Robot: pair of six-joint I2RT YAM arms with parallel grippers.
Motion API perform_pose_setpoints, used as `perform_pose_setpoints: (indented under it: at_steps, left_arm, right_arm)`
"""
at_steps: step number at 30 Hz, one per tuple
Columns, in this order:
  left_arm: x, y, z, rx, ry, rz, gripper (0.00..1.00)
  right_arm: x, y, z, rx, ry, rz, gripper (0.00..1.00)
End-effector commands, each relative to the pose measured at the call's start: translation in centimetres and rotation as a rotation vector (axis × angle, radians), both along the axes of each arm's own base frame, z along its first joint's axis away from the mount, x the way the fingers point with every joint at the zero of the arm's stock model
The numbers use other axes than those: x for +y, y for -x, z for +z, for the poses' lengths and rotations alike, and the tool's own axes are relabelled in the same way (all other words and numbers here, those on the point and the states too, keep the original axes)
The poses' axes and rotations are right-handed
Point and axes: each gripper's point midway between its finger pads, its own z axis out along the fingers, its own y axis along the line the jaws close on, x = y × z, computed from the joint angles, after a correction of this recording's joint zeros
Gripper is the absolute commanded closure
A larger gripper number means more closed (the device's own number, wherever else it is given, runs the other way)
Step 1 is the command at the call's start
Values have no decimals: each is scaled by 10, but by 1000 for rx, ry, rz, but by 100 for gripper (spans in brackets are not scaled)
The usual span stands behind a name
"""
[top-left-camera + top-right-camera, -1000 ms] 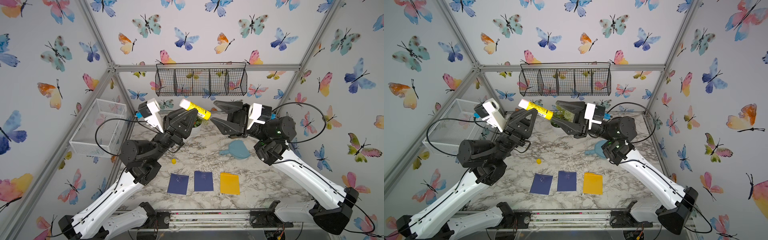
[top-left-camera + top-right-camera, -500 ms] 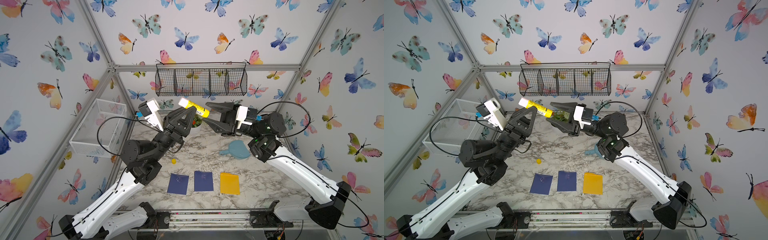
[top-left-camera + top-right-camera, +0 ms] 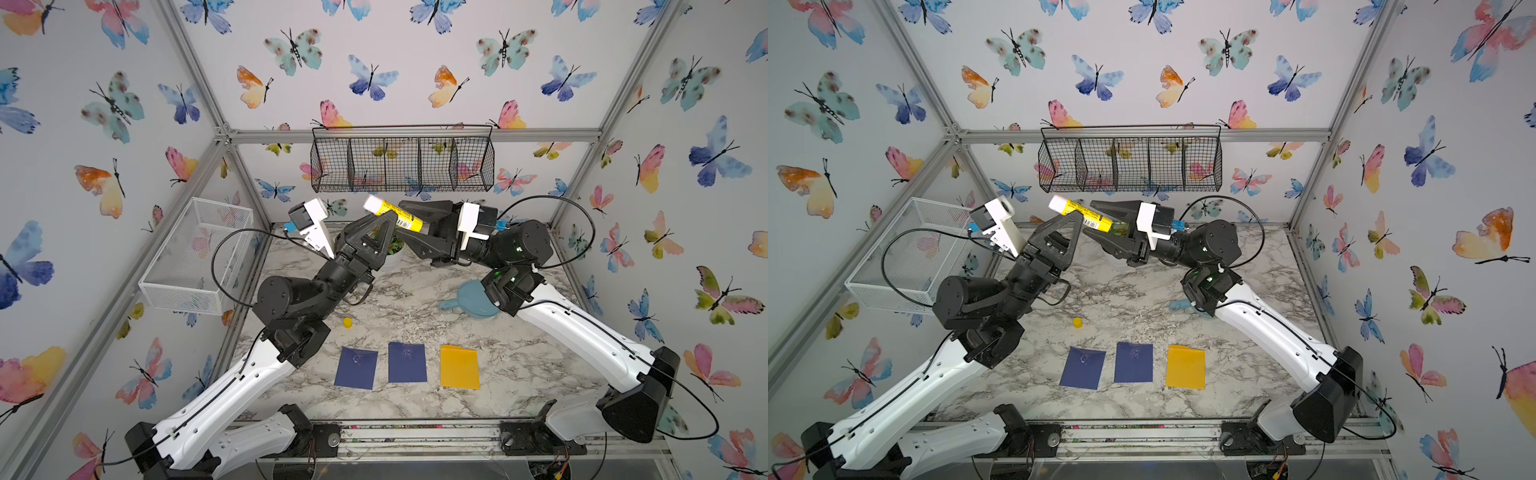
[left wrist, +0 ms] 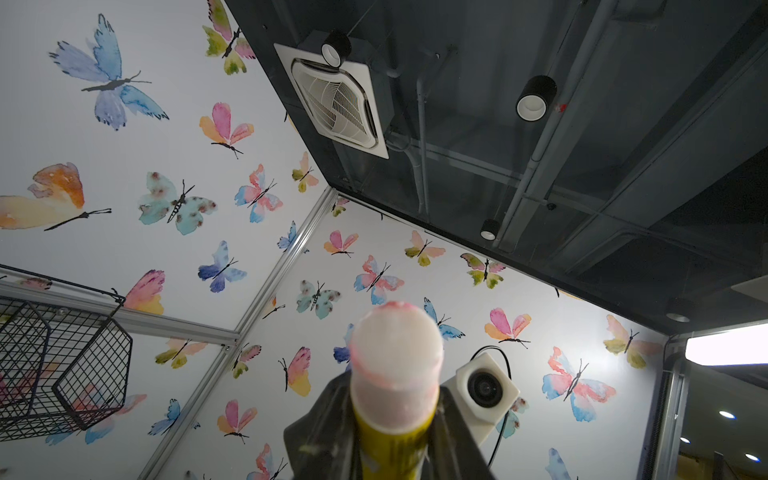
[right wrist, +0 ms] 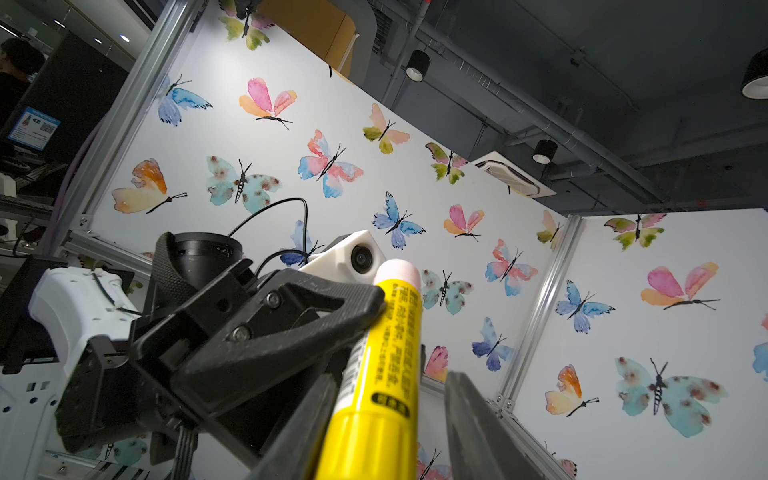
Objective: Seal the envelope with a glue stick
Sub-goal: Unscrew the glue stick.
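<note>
The glue stick (image 3: 392, 214) (image 3: 1079, 214) is a yellow tube with no cap on and its white tip bare. It is held high above the table, tilted. My left gripper (image 3: 386, 219) (image 4: 390, 415) is shut on its middle. My right gripper (image 3: 405, 220) (image 5: 386, 399) stands open around the tube's yellow base end (image 5: 374, 436): one finger touches it and a gap shows at the other. Two navy envelopes (image 3: 356, 368) (image 3: 407, 362) and a yellow envelope (image 3: 459, 368) lie flat near the table's front. The small yellow cap (image 3: 348, 322) lies on the marble.
A blue dish (image 3: 473, 299) sits under the right arm. A black wire basket (image 3: 402, 164) hangs on the back wall, and a white wire basket (image 3: 195, 253) is on the left wall. A small potted plant (image 3: 392, 249) stands behind the grippers.
My right gripper has moved in from the right onto the glue stick's base end, and its jaws have narrowed. The left gripper kept the stick nearly still.
</note>
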Motion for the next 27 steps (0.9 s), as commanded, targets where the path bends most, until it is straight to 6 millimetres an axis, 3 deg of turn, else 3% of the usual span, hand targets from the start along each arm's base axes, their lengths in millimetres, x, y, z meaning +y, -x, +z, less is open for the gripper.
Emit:
perform_pose_setpoints:
  at_steps: [1,11,17,27]
  left_arm:
    - [7,4,9,-7,54,-8,100]
    - [12,-4,2,43,63,23,100]
    - [14,-7,0,68,58,38,100]
    - [13,-6,2,67,57,29,100]
  right_arm:
    - [-9,10,21,-38,-57,20,57]
    - [-11,8,23,-37,-72,5,70]
    - [-12,5,25,-30,-82,-10,63]
    - [-6,-1,22,-10,-63,-16,66]
